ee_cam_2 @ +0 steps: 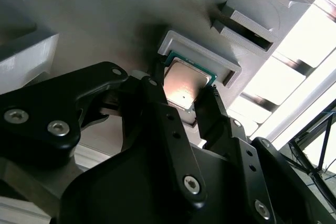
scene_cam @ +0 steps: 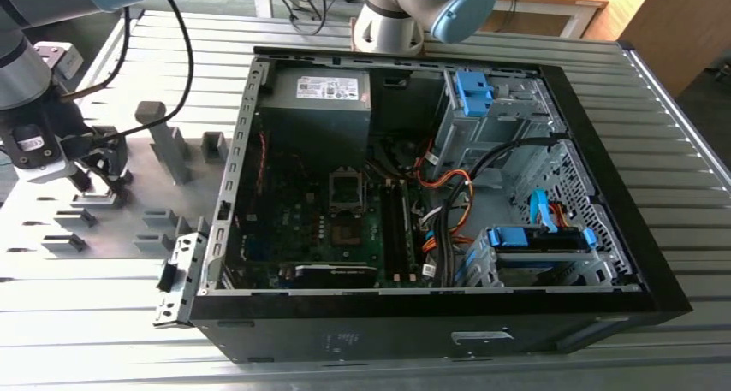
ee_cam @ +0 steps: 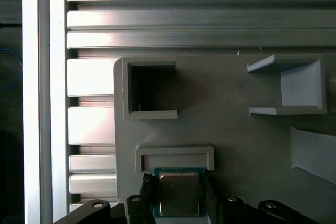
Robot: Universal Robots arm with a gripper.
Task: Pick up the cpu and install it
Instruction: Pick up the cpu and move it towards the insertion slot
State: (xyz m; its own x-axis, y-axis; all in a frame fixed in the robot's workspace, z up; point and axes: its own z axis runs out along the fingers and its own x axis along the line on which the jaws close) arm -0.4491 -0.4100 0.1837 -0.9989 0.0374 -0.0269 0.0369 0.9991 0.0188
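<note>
Though cpu (ee_cam_2: 184, 92) sits in grey holder (ee_cam_2: 202, 52), straddled by gripper (ee_cam_2: 186, 81), cannot tell whether clamped.

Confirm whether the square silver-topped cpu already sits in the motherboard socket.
No, the square silver-topped cpu lies in a grey plastic holder frame.

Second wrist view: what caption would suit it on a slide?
Claw poised at the cpu resting in its grey holder frame.

The exterior view looks down from high over the table (scene_cam: 674, 134), taking in the whole case (scene_cam: 622, 237), with my gripper (scene_cam: 98, 184) at the exterior view's left. Both wrist views sit close behind it, sharing the cpu (ee_cam: 178, 195) (ee_cam_2: 185, 85) and holder (ee_cam: 175, 157) (ee_cam_2: 202, 51): the first straight down, the second aslant.
</note>
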